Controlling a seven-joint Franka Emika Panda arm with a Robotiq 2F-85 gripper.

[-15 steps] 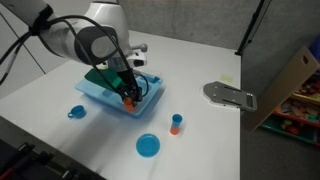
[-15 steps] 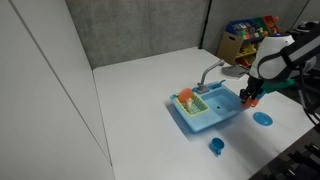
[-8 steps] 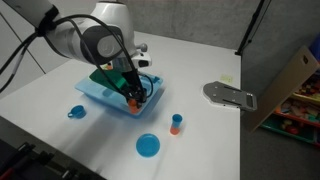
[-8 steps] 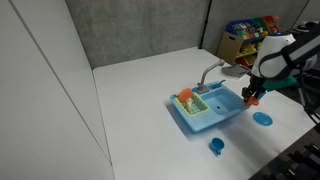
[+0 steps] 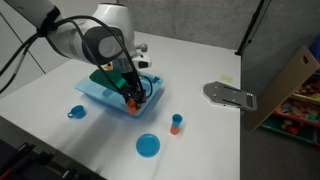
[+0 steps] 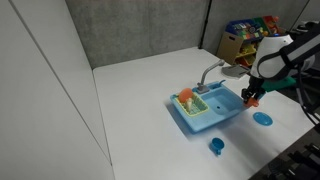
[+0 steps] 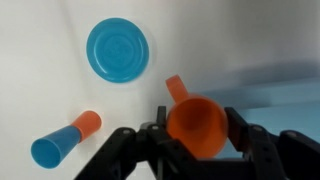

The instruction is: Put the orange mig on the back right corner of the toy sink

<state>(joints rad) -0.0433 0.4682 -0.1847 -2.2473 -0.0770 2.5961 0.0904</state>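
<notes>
My gripper (image 7: 196, 128) is shut on the orange mug (image 7: 193, 122), which it holds by the rim with the handle pointing away. In both exterior views the gripper (image 5: 130, 97) (image 6: 251, 96) holds the mug (image 5: 130, 101) (image 6: 250, 99) over a corner edge of the light blue toy sink (image 5: 100, 95) (image 6: 205, 118). The sink has a grey faucet (image 6: 210, 74) and a green rack with an orange item (image 6: 186, 98) in it. Whether the mug touches the sink rim I cannot tell.
A blue plate (image 5: 148, 146) (image 6: 263, 118) (image 7: 118, 49), a blue and orange cup (image 5: 176, 124) (image 7: 62, 137) standing upright, and a small blue cup (image 5: 77, 112) (image 6: 216, 146) sit on the white table. A grey flat object (image 5: 230, 95) and a cardboard box (image 5: 290, 80) are nearby.
The gripper with the mug has shifted slightly over the sink corner; little other movement.
</notes>
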